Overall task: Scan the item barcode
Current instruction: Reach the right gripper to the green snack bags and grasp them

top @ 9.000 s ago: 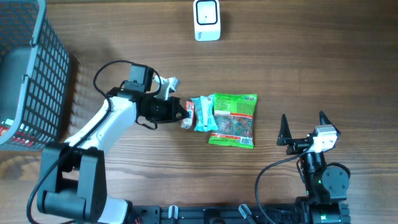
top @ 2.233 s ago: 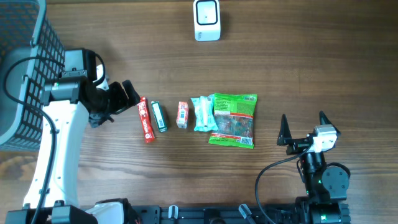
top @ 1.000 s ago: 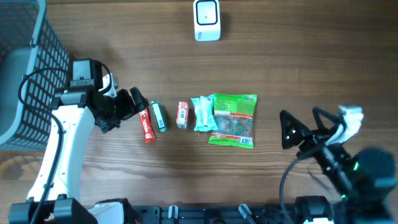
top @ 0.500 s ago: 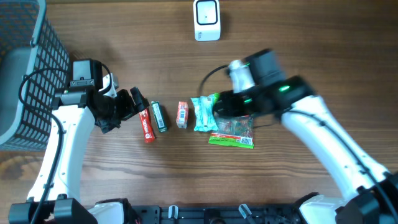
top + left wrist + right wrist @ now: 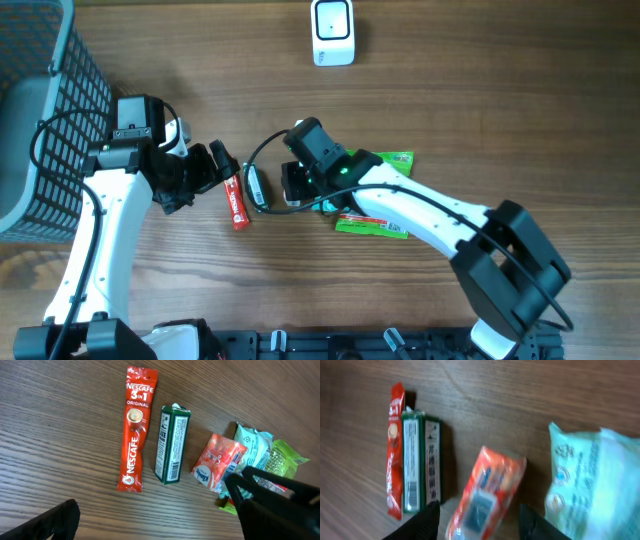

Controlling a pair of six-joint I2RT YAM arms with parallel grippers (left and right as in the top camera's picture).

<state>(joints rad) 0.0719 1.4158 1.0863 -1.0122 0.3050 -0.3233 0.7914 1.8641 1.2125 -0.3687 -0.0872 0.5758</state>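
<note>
Small items lie in a row on the wooden table. From left: a red Nescafe sachet (image 5: 234, 203), a green box (image 5: 257, 187) with its barcode up (image 5: 170, 442), and an orange packet (image 5: 219, 460). My right gripper (image 5: 295, 185) is down over the orange packet (image 5: 487, 492). Its jaws have narrowed to either side of it, and a thin gap still shows on the left. My left gripper (image 5: 222, 165) hangs wide open beside the sachet, holding nothing. The white scanner (image 5: 332, 32) stands at the far edge.
A light blue pack (image 5: 590, 475) and a green snack bag (image 5: 375, 222) lie right of the orange packet, partly under my right arm. A dark mesh basket (image 5: 50, 120) fills the far left.
My right arm has swung from its rest at the front right across to the row. Its jaws have narrowed around the orange packet. The left arm has moved back left from the orange packet.
</note>
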